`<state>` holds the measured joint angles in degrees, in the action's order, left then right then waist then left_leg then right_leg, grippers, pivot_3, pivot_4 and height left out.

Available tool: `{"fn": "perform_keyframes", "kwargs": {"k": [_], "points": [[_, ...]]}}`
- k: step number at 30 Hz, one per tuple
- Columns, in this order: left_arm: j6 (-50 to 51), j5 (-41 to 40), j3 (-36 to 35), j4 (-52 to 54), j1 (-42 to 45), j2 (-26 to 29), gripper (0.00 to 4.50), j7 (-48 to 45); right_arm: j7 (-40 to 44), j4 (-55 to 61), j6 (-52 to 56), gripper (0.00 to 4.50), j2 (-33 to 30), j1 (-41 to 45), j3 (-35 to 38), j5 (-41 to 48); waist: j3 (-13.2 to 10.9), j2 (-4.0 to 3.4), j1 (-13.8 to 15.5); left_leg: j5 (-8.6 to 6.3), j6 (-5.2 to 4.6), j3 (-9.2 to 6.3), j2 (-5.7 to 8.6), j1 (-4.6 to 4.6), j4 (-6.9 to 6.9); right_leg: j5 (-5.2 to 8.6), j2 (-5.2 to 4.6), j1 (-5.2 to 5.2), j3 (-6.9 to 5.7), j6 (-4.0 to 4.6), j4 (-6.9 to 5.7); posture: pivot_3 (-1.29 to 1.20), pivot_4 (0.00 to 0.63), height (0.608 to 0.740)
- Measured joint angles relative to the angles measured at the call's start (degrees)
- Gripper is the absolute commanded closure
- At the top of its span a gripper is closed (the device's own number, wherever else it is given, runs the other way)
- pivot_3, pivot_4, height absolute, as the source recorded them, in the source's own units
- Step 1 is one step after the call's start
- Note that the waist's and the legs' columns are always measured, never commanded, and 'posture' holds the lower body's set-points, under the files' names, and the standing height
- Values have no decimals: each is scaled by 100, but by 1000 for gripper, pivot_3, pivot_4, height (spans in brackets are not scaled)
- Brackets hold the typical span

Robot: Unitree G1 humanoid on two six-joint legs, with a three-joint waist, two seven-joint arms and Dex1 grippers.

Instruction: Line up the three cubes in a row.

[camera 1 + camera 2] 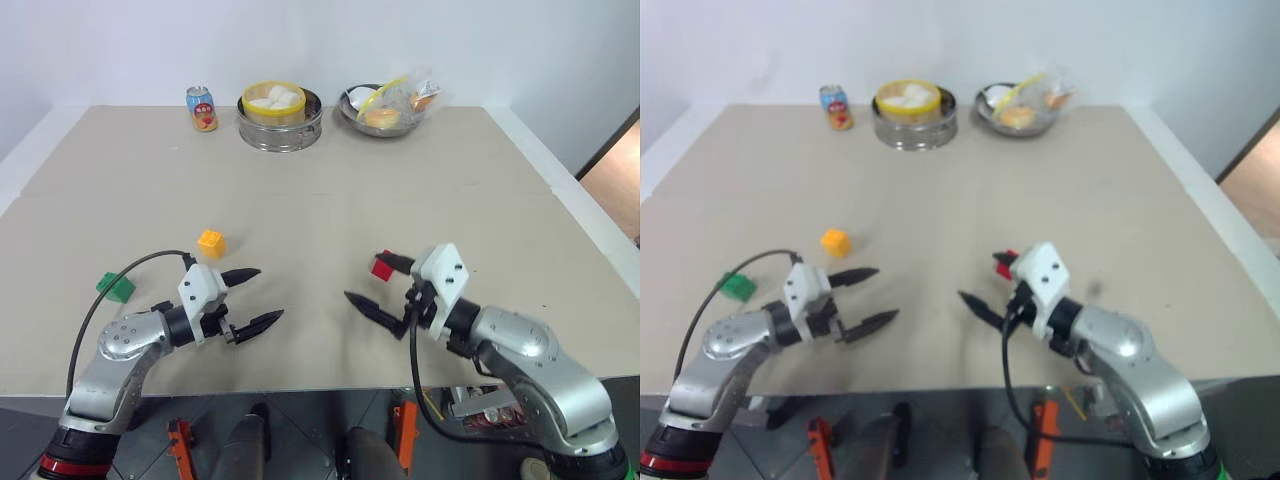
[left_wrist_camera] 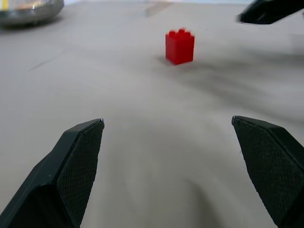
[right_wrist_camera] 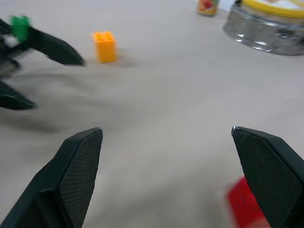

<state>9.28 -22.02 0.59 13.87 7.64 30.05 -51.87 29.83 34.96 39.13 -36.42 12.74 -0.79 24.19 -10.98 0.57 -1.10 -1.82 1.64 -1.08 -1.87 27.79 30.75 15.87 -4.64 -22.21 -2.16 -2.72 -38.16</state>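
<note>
Matte beige table (image 1: 330,170), smooth. Left gripper (image 1: 252,297) lower left of frame, tapered black fingers spread wide, empty. Right gripper (image 1: 378,284) lower centre-right, equally wide, empty. Studded plastic cubes: red cube (image 1: 381,267) just beside the right gripper's upper finger; yellow-orange cube (image 1: 211,243) left of centre; green cube (image 1: 116,287) far left. Finger pads (image 2: 80,166) show a fine cross-hatched grip texture.

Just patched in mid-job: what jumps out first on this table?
Two open grippers, left gripper and right gripper, face each other near the table's front edge, both empty. Three scattered cubes stand out: red cube beside the right gripper's fingers, yellow-orange cube just beyond the left gripper, green cube at the left, out of line.
</note>
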Motion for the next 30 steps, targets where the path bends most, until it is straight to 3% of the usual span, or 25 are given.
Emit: {"fn": "perform_keyframes", "kwargs": {"k": [8,14,28,30], "points": [[-15,1,163,-46,145,-139,43,-89,24,-670,1248,0,-505,1157,-336,-164,0,0,0,-1,-7,20,5,1,7,-15,16,-4,4,13,0,0,150,740],[-26,17,173,-63,138,-189,43,-72,6,-1365,1826,0,-524,1728,-593,-355,0,0,0,-8,-18,32,4,3,13,-19,31,-6,10,5,0,0,150,740],[-34,75,176,-62,62,-197,43,24,345,-1883,2093,0,-463,2032,-1069,-648,0,0,-6,-28,-40,66,-34,7,60,-19,23,-7,20,-23,0,0,150,740],[-34,79,177,-62,62,-198,0,29,344,-1974,2102,552,-439,2074,-1148,-719,0,0,-6,-29,-41,74,-35,11,63,-24,21,-13,22,-26,0,0,150,740]]}}
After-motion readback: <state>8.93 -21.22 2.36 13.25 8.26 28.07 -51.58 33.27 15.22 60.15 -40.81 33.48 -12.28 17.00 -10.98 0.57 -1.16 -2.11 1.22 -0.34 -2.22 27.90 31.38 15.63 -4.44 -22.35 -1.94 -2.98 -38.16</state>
